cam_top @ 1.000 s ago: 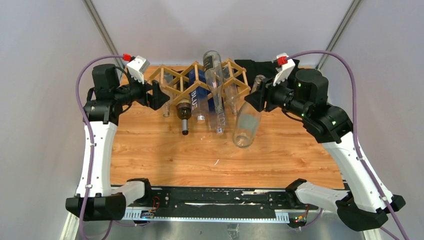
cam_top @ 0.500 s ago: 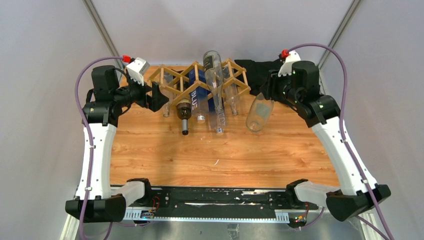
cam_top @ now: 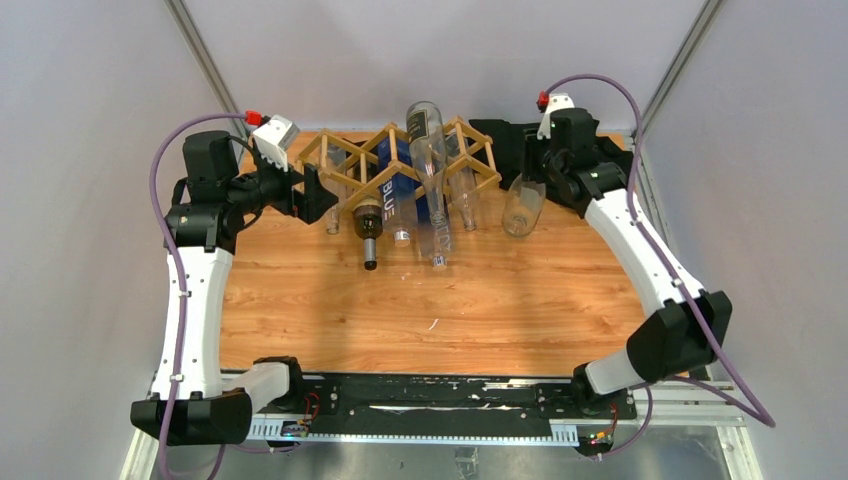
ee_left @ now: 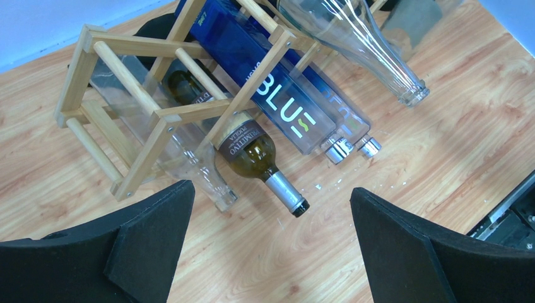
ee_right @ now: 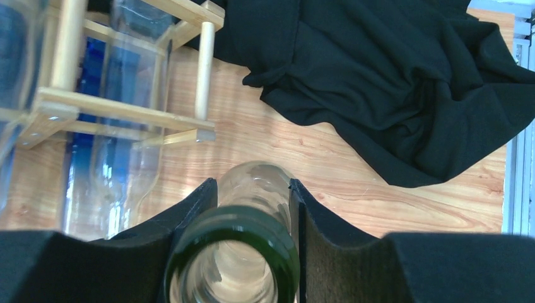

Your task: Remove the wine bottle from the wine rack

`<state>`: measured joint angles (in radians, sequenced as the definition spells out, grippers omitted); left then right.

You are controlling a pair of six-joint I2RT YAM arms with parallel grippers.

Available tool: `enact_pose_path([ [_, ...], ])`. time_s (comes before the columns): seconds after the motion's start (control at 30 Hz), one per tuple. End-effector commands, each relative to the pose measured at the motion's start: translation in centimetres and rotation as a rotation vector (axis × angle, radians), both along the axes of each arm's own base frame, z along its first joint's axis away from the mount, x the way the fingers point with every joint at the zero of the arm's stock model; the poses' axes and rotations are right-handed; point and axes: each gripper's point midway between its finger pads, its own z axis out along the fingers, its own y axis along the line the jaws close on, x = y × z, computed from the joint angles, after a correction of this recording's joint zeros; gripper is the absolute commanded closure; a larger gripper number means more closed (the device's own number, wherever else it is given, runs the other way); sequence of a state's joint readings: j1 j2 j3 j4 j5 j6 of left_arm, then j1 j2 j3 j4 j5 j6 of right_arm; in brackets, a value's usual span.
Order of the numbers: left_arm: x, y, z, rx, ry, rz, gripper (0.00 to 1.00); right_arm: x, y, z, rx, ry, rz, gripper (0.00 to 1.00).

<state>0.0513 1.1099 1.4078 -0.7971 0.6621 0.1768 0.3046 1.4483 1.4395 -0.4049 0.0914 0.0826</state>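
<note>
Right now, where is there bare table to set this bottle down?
The near half of the table, in front of the bottle necks, is bare. The back is crowded: rack across the middle, black cloth in the right corner.

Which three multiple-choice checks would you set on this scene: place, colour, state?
1. Where is the clear wine bottle in the right gripper? A) right of the wine rack, by the black cloth B) lying in the rack C) under that cloth
2. What colour is the cloth? A) red B) black C) white
3. How is the left gripper? A) shut on a slat B) shut on a bottle C) open, empty
1 A: it is beyond the rack's right end. 2 B: dark folds. 3 C: fingers wide apart, nothing between.
</note>
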Motion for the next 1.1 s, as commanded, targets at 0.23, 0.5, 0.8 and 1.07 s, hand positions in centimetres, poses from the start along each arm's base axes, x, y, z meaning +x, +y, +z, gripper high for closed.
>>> enact_pose_path([
  [0.23,-0.3,0.0,0.2,0.003,-0.008,-0.016,0.00,6.7,-0.8,5.0,0.036,-0.226,-0.061,1.00],
  [0.5,-0.5,0.0,0.2,0.007,-0.015,-0.020,0.00,10.3,-1.0,3.9,0.032,-0.244,-0.085,1.00],
  [0.8,-1.0,-0.1,0.3,0.011,-0.030,-0.027,0.00,13.4,-1.1,3.9,0.005,-0.287,-0.119,1.00],
  [1.07,-1.2,-0.3,0.2,0.006,-0.029,-0.042,0.00,13.2,-0.3,2.3,0.060,-0.235,-0.107,0.89],
])
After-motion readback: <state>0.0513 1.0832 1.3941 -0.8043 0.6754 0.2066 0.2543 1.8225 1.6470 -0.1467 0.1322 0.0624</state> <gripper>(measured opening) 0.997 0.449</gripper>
